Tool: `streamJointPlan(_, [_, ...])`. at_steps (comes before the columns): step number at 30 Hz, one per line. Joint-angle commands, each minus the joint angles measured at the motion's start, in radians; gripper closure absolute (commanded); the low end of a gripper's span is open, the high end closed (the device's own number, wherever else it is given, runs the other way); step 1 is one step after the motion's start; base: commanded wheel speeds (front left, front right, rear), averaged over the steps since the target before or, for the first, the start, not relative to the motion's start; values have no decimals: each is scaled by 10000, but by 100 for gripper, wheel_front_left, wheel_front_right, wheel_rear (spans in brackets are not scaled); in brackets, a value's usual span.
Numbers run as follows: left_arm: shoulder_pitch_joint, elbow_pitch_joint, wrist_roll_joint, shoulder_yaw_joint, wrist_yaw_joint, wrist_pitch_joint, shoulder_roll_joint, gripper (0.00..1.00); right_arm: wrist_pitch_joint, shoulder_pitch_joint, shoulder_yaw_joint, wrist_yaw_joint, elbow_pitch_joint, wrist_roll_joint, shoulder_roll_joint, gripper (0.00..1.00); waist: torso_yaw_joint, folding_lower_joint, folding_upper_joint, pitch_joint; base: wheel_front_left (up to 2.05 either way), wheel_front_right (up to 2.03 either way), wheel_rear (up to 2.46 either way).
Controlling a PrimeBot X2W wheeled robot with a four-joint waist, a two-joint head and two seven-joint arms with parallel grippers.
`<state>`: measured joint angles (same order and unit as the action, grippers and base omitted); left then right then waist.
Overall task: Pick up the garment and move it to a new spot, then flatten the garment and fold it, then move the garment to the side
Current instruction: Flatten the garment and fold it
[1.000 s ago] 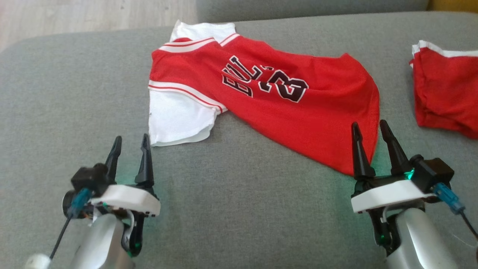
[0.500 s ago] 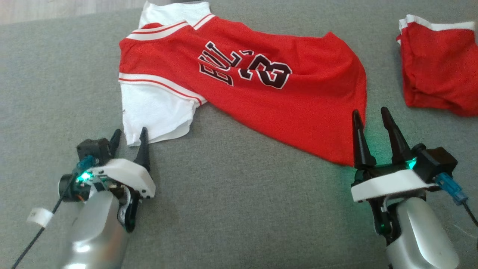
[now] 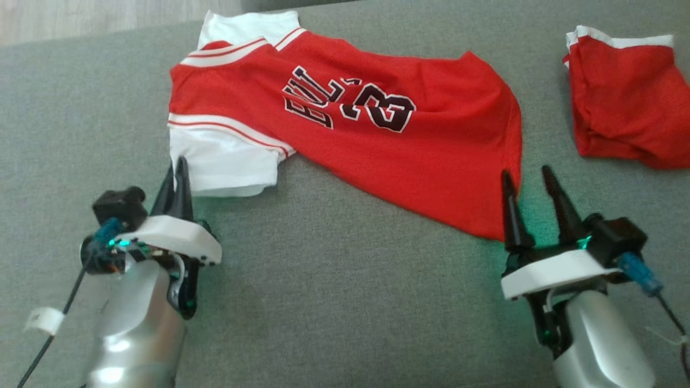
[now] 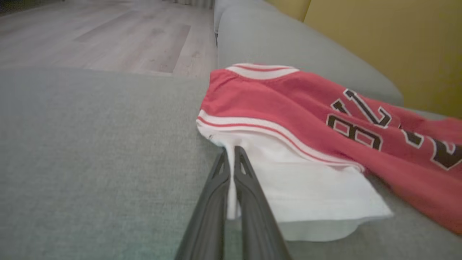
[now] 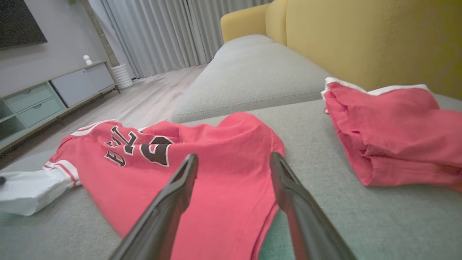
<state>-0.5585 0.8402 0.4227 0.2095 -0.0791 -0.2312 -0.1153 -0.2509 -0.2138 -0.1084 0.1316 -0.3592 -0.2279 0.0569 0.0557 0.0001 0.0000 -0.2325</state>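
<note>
While left gripper (image 3: 178, 163) is pinched shut on the garment's (image 3: 388, 156) white sleeve (image 3: 226, 164), right gripper (image 3: 525, 171), jaws wide and empty, should take the hem corner (image 3: 488, 229) before lifting.

Red jersey (image 3: 431, 161), white sleeves, black lettering: lies spread but rumpled on grey sofa cushion (image 3: 323, 302), upper centre of frame, sleeve end left.
</note>
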Motion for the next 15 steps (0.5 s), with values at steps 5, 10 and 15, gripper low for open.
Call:
streamJointPlan(5, [254, -1316, 36, -804, 175, -290, -292, 100, 86, 54, -782, -9, -511, -228, 185, 0, -47, -1, 0, 338, 0, 0, 0])
streamJointPlan(10, [935, -2641, -153, -1260, 292, -302, -220, 100, 545, 59, -783, -9, -1269, -418, 237, 0, -55, -1, 0, 549, 0, 0, 0])
streamJointPlan(15, [1341, -3215, -321, -1434, 318, -304, -104, 100, 1183, 55, -887, -9, -1865, -664, 164, 0, -111, -1, 0, 650, 0, 0, 0])
